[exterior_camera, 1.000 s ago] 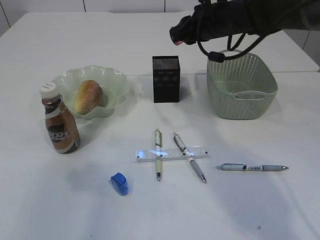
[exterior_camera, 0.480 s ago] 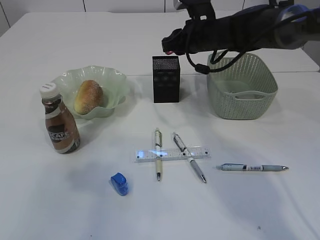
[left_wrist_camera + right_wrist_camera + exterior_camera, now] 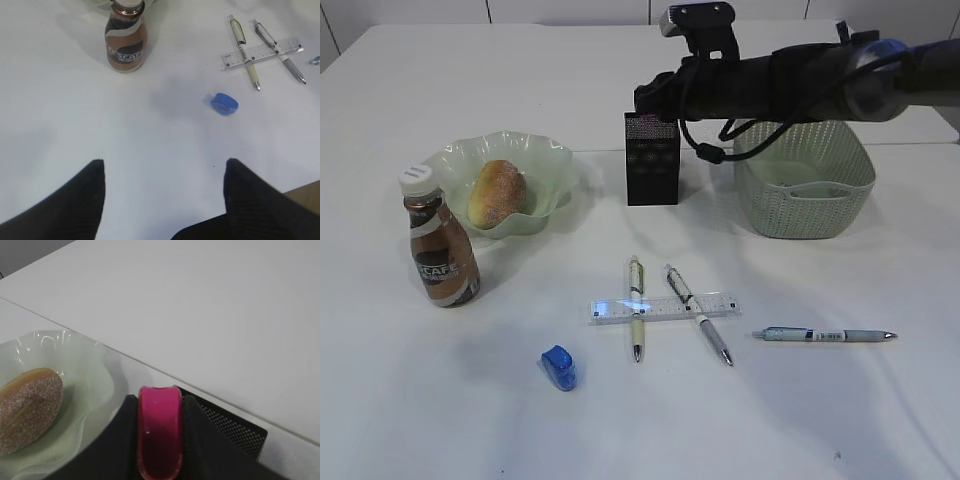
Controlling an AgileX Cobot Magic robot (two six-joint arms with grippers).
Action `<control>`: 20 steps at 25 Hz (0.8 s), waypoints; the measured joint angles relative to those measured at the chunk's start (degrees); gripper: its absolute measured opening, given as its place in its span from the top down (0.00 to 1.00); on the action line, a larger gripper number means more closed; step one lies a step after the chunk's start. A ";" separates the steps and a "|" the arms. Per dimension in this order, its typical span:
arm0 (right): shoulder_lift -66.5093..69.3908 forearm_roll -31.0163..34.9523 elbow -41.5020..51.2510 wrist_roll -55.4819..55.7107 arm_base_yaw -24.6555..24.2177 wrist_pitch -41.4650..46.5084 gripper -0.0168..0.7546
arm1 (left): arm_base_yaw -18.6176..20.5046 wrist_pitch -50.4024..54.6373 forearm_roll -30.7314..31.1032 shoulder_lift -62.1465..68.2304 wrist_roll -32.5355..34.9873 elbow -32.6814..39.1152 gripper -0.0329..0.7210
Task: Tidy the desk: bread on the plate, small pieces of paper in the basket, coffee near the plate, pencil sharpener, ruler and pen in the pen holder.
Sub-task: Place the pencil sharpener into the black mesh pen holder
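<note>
R gripper (image 3: 159, 440) grips pink sharpener (image 3: 159, 432) over pen holder (image 3: 652, 160); L gripper (image 3: 162, 172) agape.

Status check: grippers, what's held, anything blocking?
Right gripper shut on pink object, over pen holder. Left gripper open, empty. Nothing blocking.

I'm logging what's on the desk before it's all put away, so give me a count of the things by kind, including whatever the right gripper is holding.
Pens: 3
Ruler: 1
Blue sharpener: 1
Pink item in right gripper: 1
Coffee bottle: 1
Bread: 1
Plate: 1
Pen holder: 1
Basket: 1
Total: 11
</note>
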 joint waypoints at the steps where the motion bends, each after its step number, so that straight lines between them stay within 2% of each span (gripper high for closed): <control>1: 0.00 0.00 0.00 0.00 0.00 0.00 0.75 | 0.00 0.00 0.00 0.00 0.00 0.00 0.27; 2: 0.12 5.41 -0.11 -5.29 0.00 0.00 0.75 | 0.00 0.00 0.00 0.00 0.00 0.00 0.27; 6: 1.00 9.16 -0.46 -9.28 0.00 0.00 0.75 | 0.00 0.00 0.00 0.00 0.12 0.00 0.27; 16: 3.04 9.78 -0.46 -10.39 0.00 0.00 0.75 | 0.00 0.00 0.00 0.00 0.24 0.00 0.27; 18: 3.47 9.78 -0.46 -10.39 0.00 0.00 0.73 | 0.00 0.00 0.00 0.00 0.24 0.00 0.27; 20: 3.94 9.78 -0.46 -10.39 0.00 0.00 0.66 | 0.00 0.00 0.00 0.00 0.24 0.00 0.27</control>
